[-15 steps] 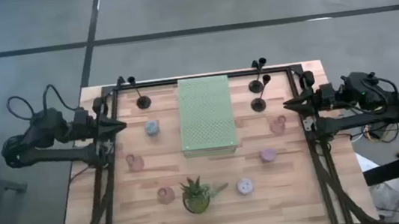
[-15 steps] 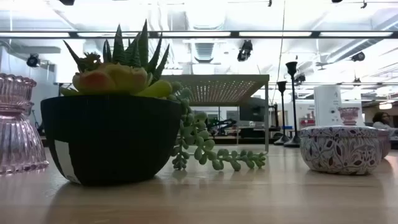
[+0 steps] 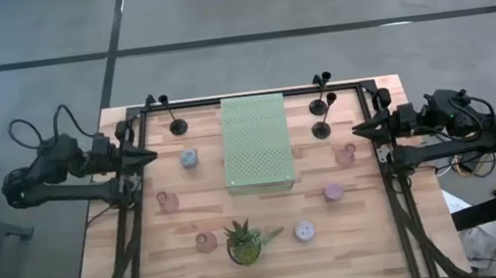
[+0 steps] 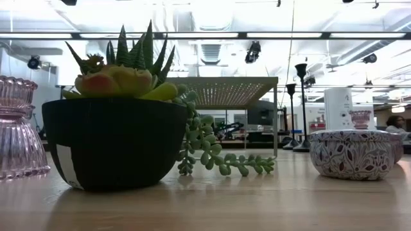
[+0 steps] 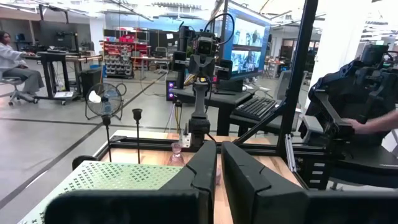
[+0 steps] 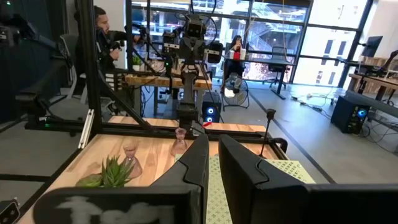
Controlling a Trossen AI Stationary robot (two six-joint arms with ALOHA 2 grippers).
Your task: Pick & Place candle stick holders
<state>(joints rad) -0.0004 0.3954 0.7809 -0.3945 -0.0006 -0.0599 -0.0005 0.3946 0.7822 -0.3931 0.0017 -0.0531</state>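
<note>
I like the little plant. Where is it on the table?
In the high view, the potted plant stands near the table's front edge, about midway across, between a pink cup and a lilac cup.

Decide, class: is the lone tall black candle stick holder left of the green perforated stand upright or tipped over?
Upright. From above, the tall black candle stick holder shows its round base flat on the table.

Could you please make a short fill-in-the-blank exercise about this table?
1. The number of tall black holders on the table is ____.
2. The green perforated shelf stands in the ____ of the table.
3. The plant sits between a pink cup and a ____ cup.
4. Both grippers, left and right, are ____.

Missing words: three; middle; lilac; shut
</note>
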